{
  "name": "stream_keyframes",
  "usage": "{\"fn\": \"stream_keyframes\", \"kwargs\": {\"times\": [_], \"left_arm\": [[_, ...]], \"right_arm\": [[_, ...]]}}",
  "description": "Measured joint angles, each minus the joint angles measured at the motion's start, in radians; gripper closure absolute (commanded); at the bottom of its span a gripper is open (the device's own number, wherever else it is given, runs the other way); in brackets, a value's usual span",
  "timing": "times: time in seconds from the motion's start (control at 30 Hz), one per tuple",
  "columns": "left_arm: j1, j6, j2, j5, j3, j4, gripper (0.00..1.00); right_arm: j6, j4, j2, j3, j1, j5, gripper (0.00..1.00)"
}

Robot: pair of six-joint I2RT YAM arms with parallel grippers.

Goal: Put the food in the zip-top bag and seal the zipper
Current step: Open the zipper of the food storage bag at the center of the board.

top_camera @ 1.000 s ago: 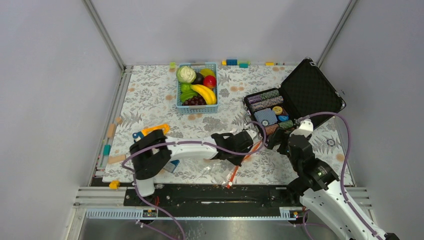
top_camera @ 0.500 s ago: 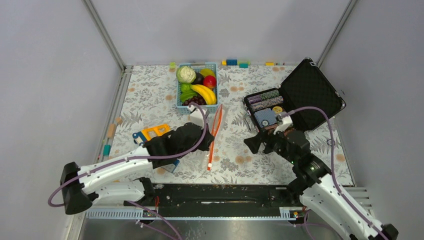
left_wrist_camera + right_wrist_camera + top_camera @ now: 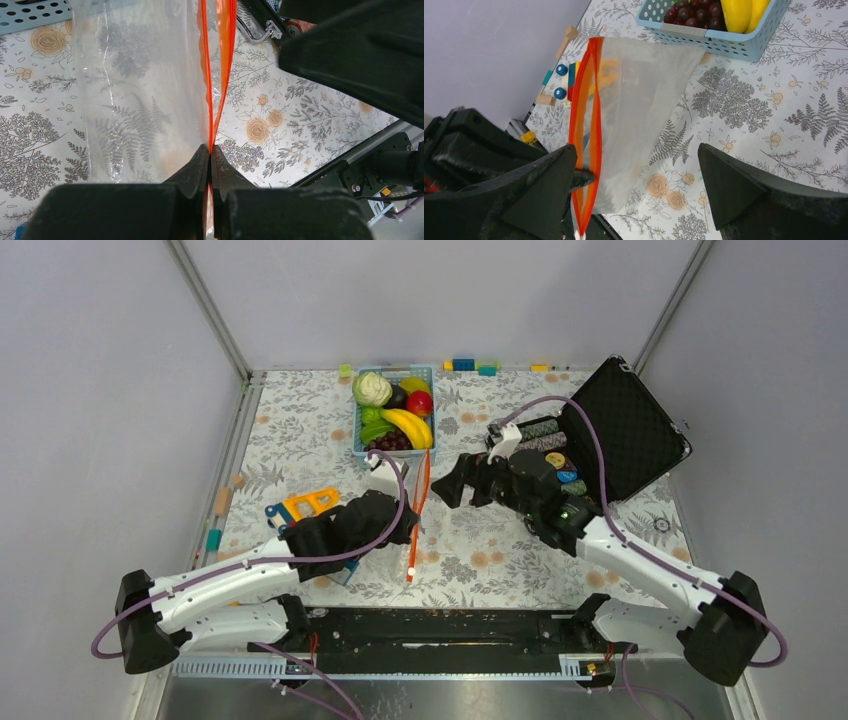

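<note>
The zip-top bag point(image 3: 418, 502) hangs edge-on from my left gripper point(image 3: 404, 527), which is shut on its orange-red zipper point(image 3: 424, 480). In the left wrist view the jaws point(image 3: 210, 148) pinch the zipper point(image 3: 216, 65), and the clear bag point(image 3: 145, 90) spreads to its left. My right gripper point(image 3: 451, 485) is open just right of the bag; in its wrist view the gripper point(image 3: 637, 150) is spread wide, beside the parted zipper point(image 3: 585, 115). The food lies in the blue basket point(image 3: 357, 430): banana point(image 3: 410, 426), apple point(image 3: 420, 402), grapes point(image 3: 389, 442), cabbage head point(image 3: 372, 388).
An open black case point(image 3: 625, 425) with poker chips stands at the right, behind my right arm. Toy blocks point(image 3: 305, 502) lie left of my left gripper, and small blocks line the back wall point(image 3: 465, 365). The basket's near wall point(image 3: 724, 42) is just beyond the bag.
My left gripper carried the bag from the front centre left and farther in, toward the basket. My right arm stretched left and forward, up to the bag's right side.
</note>
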Motion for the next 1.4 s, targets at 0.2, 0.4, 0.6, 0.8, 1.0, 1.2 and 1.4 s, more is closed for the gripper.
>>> {"fn": "stream_keyframes", "kwargs": {"times": [0.2,0.4,0.6,0.8,1.0,1.2,1.4], "left_arm": [[0.000,-0.006,0.000,0.004,0.000,0.000,1.00],[0.000,-0.011,0.000,0.011,0.000,0.001,1.00],[0.000,-0.017,0.000,0.017,0.000,0.001,1.00],[0.000,-0.018,0.002,0.020,0.000,0.002,1.00],[0.000,-0.018,0.019,0.025,0.000,0.002,1.00],[0.000,-0.021,0.020,0.027,0.000,0.002,1.00],[0.000,-0.024,0.020,0.025,0.000,0.000,1.00]], "right_arm": [[0.011,0.024,0.113,0.048,0.021,0.048,0.00],[0.024,0.029,0.157,0.065,0.034,0.099,0.00],[0.048,0.039,0.225,0.089,0.048,0.137,0.00],[0.047,0.000,0.248,0.130,0.108,0.200,0.00],[0.032,-0.048,0.252,0.167,0.151,0.266,0.00],[0.031,-0.110,0.287,0.189,0.163,0.315,0.00],[0.040,-0.208,0.364,0.254,0.190,0.372,0.14]]}}
